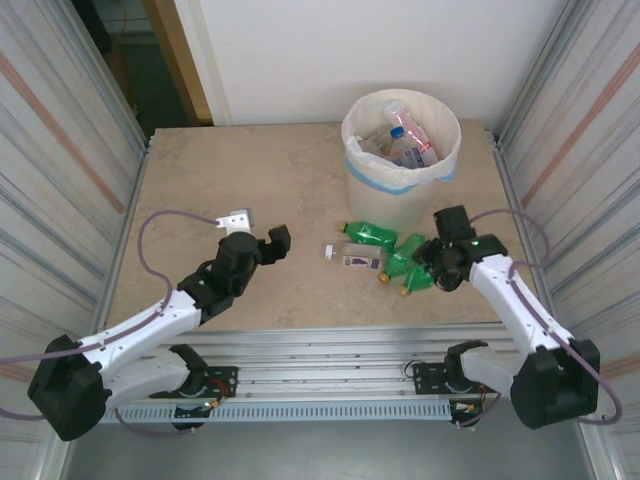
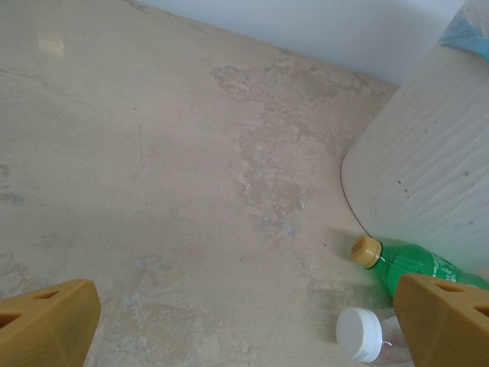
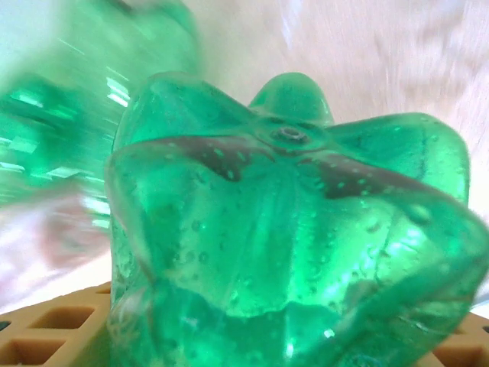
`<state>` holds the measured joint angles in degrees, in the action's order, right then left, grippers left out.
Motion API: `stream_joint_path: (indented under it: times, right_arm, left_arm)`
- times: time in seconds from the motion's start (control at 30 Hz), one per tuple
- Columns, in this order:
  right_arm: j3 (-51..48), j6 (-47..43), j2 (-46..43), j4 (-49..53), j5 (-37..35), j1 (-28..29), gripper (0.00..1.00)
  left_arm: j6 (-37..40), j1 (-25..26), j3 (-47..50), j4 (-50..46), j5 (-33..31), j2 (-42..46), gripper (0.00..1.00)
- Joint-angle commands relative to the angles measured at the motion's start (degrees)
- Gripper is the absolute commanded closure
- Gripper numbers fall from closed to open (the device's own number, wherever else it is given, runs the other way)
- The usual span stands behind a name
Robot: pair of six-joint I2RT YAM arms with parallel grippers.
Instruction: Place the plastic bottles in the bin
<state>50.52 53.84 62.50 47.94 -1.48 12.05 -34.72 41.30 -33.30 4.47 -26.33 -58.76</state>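
The cream-white bin (image 1: 400, 185) stands at the back right, with several clear bottles (image 1: 408, 140) inside its liner. On the table in front of it lie two green bottles (image 1: 372, 235) (image 1: 403, 256) (image 1: 418, 281) and a small clear bottle (image 1: 355, 261) with a white cap. My right gripper (image 1: 438, 268) sits at the base end of a third, lifted green bottle (image 3: 290, 229), whose base is pressed between the yellow fingers (image 3: 53, 329). My left gripper (image 1: 258, 231) hovers wide open left of the bottles; its view catches a yellow-capped green bottle (image 2: 416, 264), the white cap (image 2: 359, 334) and the bin wall (image 2: 420, 168).
Corrugated metal walls run along both sides of the table (image 1: 250, 180). An aluminium rail (image 1: 330, 350) carrying the arm bases lines the near edge. The bare tabletop (image 2: 191, 191) stretches left of the bin.
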Motion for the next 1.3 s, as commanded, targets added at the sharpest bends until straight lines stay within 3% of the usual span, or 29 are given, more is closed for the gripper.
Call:
stream_joint_path:
  times: [0.0, 0.23, 0.7, 0.9, 1.07, 1.27]
  right_arm:
    - [9.21, -8.88, -2.03, 8.56, -6.00, -2.20, 0.64]
    - [32.09, -23.28, 4.04, 10.97, -7.38, -5.40, 0.64]
    - [71.04, -41.95, 25.25, 3.51, 5.72, -5.99, 0.62]
    - [81.78, -48.25, 35.56, 5.30, 8.82, -5.02, 0.62]
    - [89.08, -56.33, 42.87, 10.21, 3.23, -1.12, 0.61]
    - [90.20, -61.80, 47.26, 12.33, 1.08, 2.50, 0.61]
  left_arm:
    - [0.44, -0.39, -0.02, -0.08, -2.40, 1.82, 0.01]
    - [0.68, -0.52, 0.22, -0.72, -2.77, 3.32, 0.01]
    - [0.68, -0.58, -1.06, -1.31, 1.88, 3.30, 0.01]
    - [0.37, -0.61, -1.75, -1.70, 4.19, 3.06, 0.01]
    - [-0.04, -0.61, -2.03, -1.83, 5.07, 3.39, 0.01]
    - [-1.03, -0.60, -1.60, -1.93, 5.60, 3.92, 0.01]
